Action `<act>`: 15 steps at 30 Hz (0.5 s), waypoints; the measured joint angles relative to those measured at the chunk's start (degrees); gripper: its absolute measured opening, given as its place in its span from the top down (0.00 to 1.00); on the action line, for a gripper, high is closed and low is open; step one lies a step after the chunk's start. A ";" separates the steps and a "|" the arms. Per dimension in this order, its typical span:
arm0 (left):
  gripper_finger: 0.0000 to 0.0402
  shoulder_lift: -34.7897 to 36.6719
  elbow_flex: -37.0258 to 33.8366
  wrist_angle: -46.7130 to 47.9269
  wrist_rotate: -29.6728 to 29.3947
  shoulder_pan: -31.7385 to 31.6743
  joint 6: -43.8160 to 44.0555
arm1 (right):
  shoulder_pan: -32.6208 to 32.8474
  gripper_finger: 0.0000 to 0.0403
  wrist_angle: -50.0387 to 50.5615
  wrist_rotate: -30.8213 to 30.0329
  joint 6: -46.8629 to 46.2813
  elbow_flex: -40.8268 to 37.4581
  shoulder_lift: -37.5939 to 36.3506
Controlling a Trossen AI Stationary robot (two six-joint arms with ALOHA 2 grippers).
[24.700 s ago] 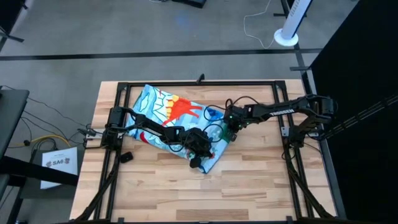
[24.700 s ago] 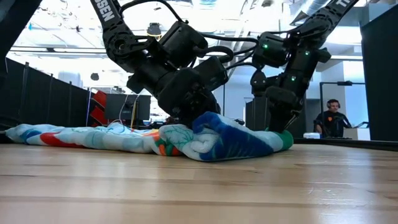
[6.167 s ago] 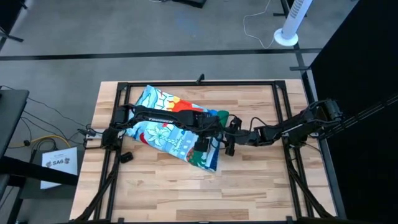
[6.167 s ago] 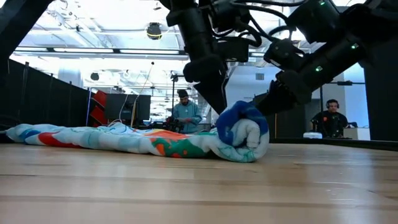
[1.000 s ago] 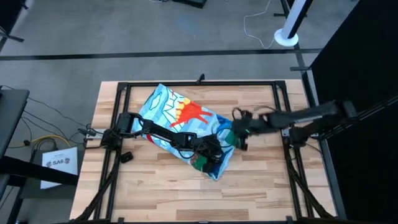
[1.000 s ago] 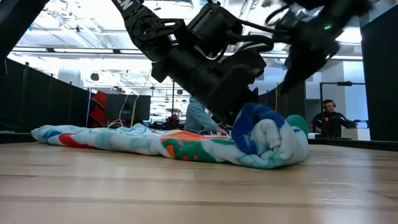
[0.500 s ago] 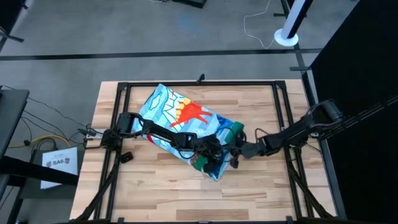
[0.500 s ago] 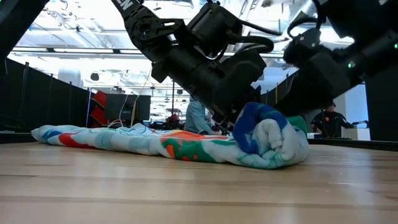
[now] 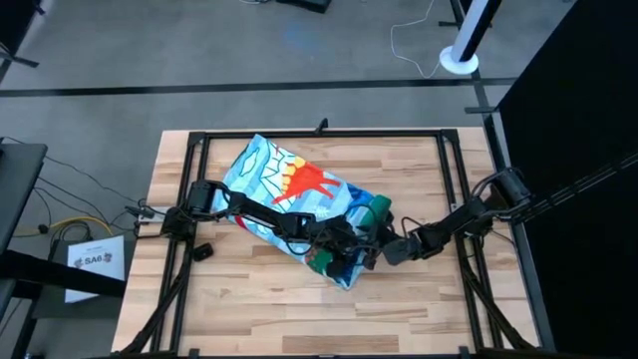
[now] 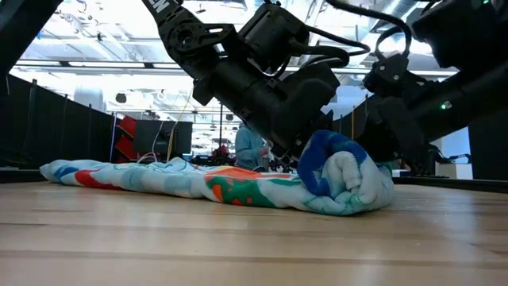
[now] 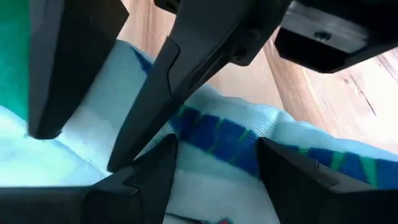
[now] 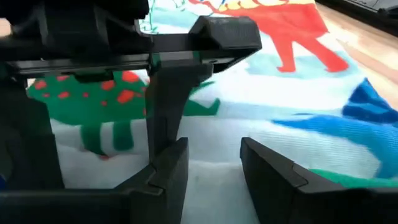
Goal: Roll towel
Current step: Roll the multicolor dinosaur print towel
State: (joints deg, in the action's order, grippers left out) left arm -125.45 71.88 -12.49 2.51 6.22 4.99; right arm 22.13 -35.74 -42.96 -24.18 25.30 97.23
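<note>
Soft towel (image 10: 333,179), thick rolled end

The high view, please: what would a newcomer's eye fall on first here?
The towel, bright with dinosaur print, lies across the middle of the wooden table, spread flat toward the far left and bunched into a thick roll at its near right end. Both dark arms meet at that roll: the left gripper reaches in from the left with jaws open over the cloth, and the right gripper comes in from the right, jaws also open.
</note>
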 joint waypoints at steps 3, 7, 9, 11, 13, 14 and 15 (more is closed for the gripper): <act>0.47 0.00 0.01 0.01 0.03 0.00 0.01 | 0.90 0.67 -0.33 -1.40 0.02 0.00 -0.04; 0.47 0.00 0.01 -0.01 -0.01 0.00 -0.45 | 0.59 0.67 -0.86 -1.99 -0.93 0.04 0.93; 0.47 0.00 0.00 -0.11 0.01 0.00 -0.52 | 0.40 0.67 -1.10 -2.01 -2.75 0.04 2.42; 0.47 -0.03 0.00 -0.44 -0.02 0.00 -0.59 | 0.24 0.67 -1.33 -2.45 -4.13 0.06 4.35; 0.47 0.23 -0.05 -0.87 0.14 0.08 -0.70 | 0.27 0.67 -2.00 -3.11 -5.96 0.21 6.25; 0.47 0.47 -0.07 -0.93 0.34 0.14 -0.72 | 0.27 0.67 -2.07 -3.35 -6.84 0.21 7.15; 0.47 0.77 -0.04 -0.98 0.51 0.15 -0.72 | 0.27 0.67 -2.08 -3.55 -7.65 0.23 7.77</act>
State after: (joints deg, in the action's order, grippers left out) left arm -124.68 71.83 -13.47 3.02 6.37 4.27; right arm 22.39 -37.82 -46.51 -31.83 25.53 105.00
